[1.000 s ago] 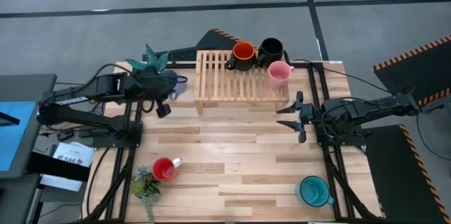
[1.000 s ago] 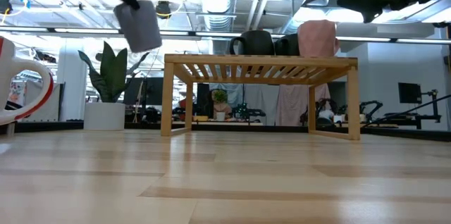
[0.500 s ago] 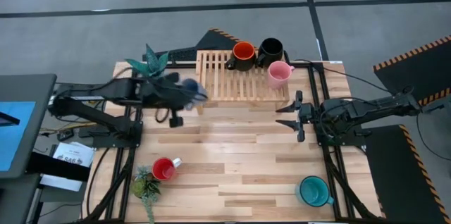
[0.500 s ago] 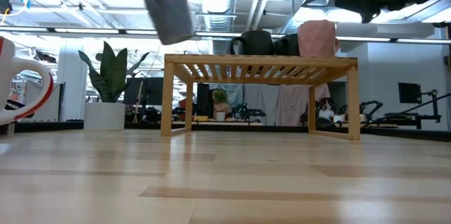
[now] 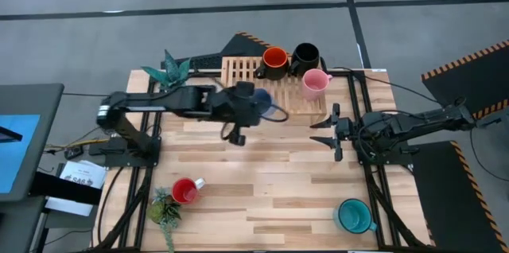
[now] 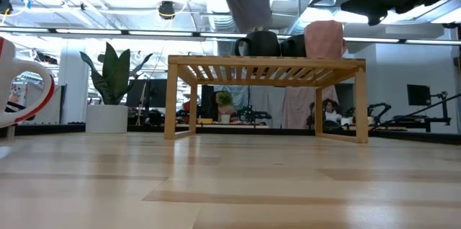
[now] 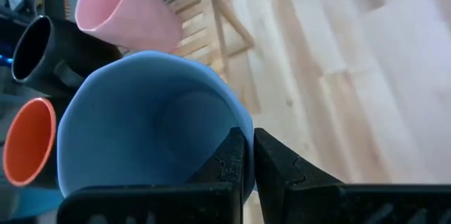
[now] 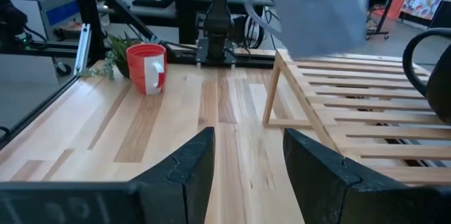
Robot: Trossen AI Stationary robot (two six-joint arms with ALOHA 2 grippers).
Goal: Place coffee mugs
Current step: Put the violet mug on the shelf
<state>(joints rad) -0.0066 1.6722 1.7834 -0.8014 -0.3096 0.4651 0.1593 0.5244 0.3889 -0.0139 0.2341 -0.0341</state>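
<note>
On a pale plank table (image 5: pixel 262 181) in an open workshop, your left gripper (image 5: pixel 253 107) carries the pale blue mug (image 5: pixel 264 103) above the slatted wooden rack (image 5: pixel 238 78), fingers (image 7: pixel 232 164) pinched on its rim so the mouth stays clear for setting down. The orange mug (image 5: pixel 274 60), black mug (image 5: pixel 305 55) and pink mug (image 5: pixel 315 83) crowd the rack's far end, probably why you approach over its bare slats. Your right gripper (image 5: pixel 329 131) waits beside the rack, fingers spread and empty, while the red mug (image 5: pixel 185 191) and teal mug (image 5: pixel 352 216) sit on the table's near side.
</note>
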